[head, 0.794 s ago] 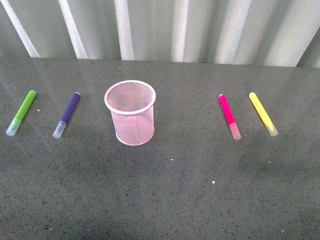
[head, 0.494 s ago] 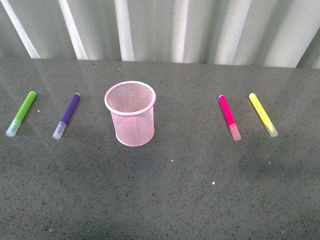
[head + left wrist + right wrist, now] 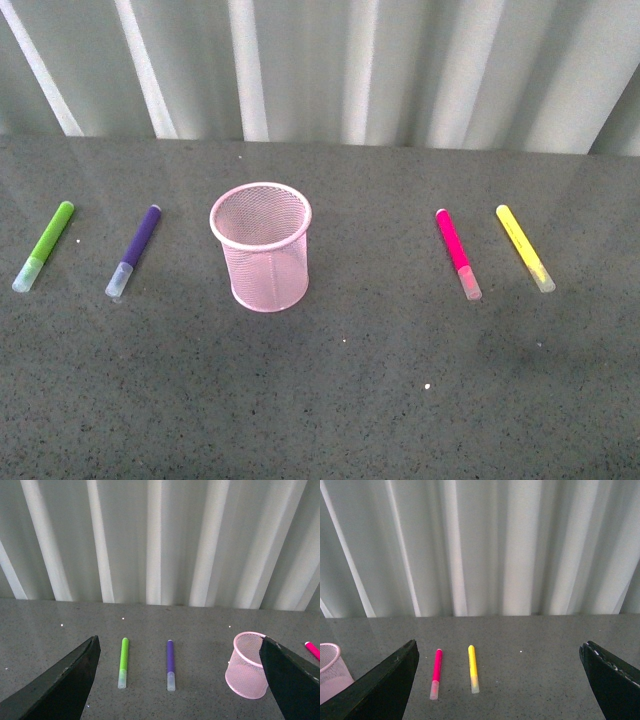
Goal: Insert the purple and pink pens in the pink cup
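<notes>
Currently all 4 markers lie flat on the dark speckled table (image 3: 340, 400), with the pink cup (image 3: 266, 268) upright among them, left of centre in the front view.

Cup: pale pink wire mesh, round, with a solid rolled rim. It tapers toward the base and stands apart from every marker.

Purple pen (image 3: 135, 250): long and slim, with a purple body and a translucent clear cap. It lies left of the cup, between the cup and the lime-green marker (image 3: 44, 245). The cap end points toward the robot and the body slants slightly away to the right.

Pink pen (image 3: 456, 250): magenta body, same clear cap. It lies well to the right of the cup, between the cup and the yellow marker (image 3: 524, 247). The cap end is again nearest the robot. The pen touches neither the yellow marker nor the cup.

Backdrop: a pale corrugated wall (image 3: 300, 70) runs along the far edge of the table.

Left gripper (image 3: 178, 645): jaws spread wide, nothing between them, held above the table. Its wrist view takes in the green marker, the purple pen and the cup.

Right gripper (image 3: 499, 643): jaws likewise wide apart and gripping nothing. Its wrist view shows the pink pen and the yellow marker side by side, with the cup's edge at the frame border.

Neither arm appears in the front view.
</notes>
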{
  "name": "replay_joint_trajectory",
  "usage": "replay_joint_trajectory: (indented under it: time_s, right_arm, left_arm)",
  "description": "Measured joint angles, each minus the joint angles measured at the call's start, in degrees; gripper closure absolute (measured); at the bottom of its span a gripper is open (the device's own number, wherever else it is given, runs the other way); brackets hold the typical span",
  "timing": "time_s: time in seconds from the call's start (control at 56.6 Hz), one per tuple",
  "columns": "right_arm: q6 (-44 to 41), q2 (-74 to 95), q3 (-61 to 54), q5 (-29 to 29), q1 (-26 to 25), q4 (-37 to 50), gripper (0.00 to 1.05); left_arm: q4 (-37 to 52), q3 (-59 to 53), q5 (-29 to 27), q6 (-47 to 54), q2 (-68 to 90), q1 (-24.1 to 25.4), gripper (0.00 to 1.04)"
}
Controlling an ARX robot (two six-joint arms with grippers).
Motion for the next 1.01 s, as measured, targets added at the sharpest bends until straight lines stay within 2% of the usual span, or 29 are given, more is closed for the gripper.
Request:
replay_joint_trajectory:
  time_s: [0.53, 0.547, 0.618, 0.671, 0.741, 0.865, 1.006]
  right_arm:
    - [0.0, 0.0, 0.0, 0.0, 0.0, 0.0, 0.07]
    - [0.0, 0.0, 0.0, 0.0, 0.0, 0.0, 0.07]
    - [0.0, 0.0, 0.0, 0.0, 0.0, 0.0, 0.07]
    - [0.0, 0.0, 0.0, 0.0, 0.0, 0.0, 0.07]
    - [0.0, 0.0, 0.0, 0.0, 0.0, 0.0, 0.07]
    - [0.0, 0.0, 0.0, 0.0, 0.0, 0.0, 0.07]
    - [0.0, 0.0, 0.0, 0.0, 0.0, 0.0, 0.07]
  left_arm:
    - [-0.1, 0.0, -0.5, -0.1, 0.1, -0.2, 0.07]
    - [-0.5, 0.1, -2.1, -0.3, 0.4, -0.7, 0.07]
    - [-3.0, 0.8, -14.9, -4.4, 3.9, -4.1, 0.07]
    - [-2.0, 1.1, -20.9, -6.6, 8.2, -4.6, 0.07]
    - [6.0, 3.0, -20.5, -7.6, 16.6, -4.5, 0.07]
    - [22.6, 12.5, -14.6, -6.9, 38.9, -3.8, 0.07]
    - [23.2, 19.9, -11.6, -4.5, 54.7, -4.7, 0.07]
